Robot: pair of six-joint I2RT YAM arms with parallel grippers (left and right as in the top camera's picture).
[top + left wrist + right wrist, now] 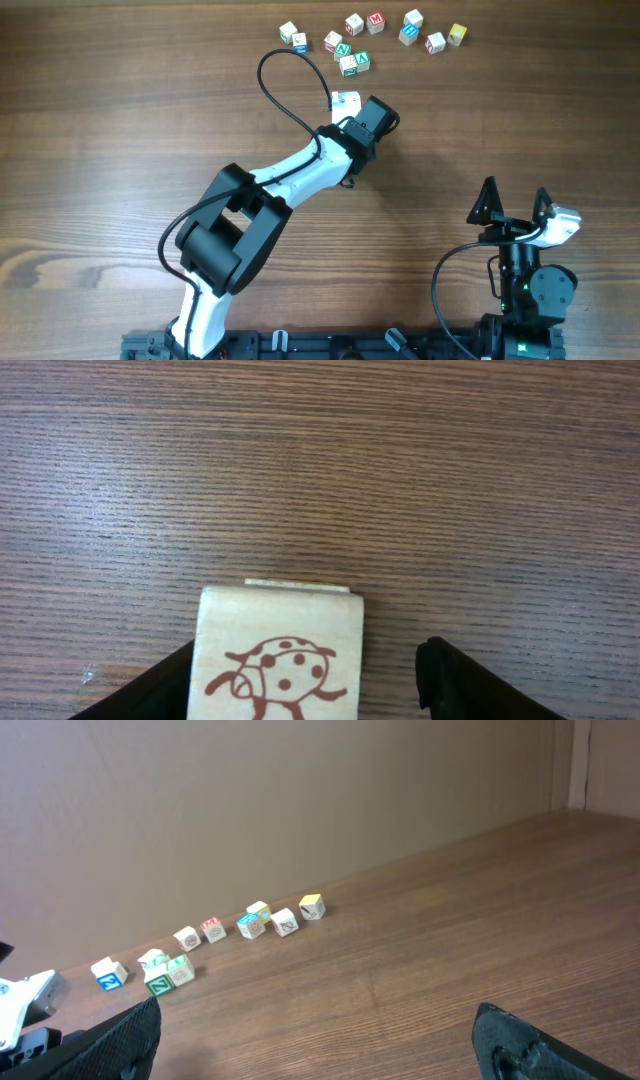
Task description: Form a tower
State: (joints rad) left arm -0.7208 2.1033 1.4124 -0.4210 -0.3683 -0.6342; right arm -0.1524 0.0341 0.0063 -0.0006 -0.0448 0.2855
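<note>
A pale wooden cube point(278, 660) with a red-brown ladybug drawn on it sits between the fingers of my left gripper point(305, 665). The left finger touches its side. The right finger point(440, 675) stands apart from it with bare wood between, so the gripper is open. A thin pale edge point(297, 583) shows just beyond the cube; whether this is a tower of two cubes I cannot tell. From overhead the left gripper point(378, 113) hides the cube. My right gripper point(515, 200) hovers open near the front right, nothing between its fingers point(510, 1040).
Several loose letter cubes lie along the far edge: a white one with blue marks point(299, 42), green-marked ones point(355, 63), a red-lettered one point(376, 19) and a yellow one point(457, 34). The left arm's black cable point(285, 85) loops over the table.
</note>
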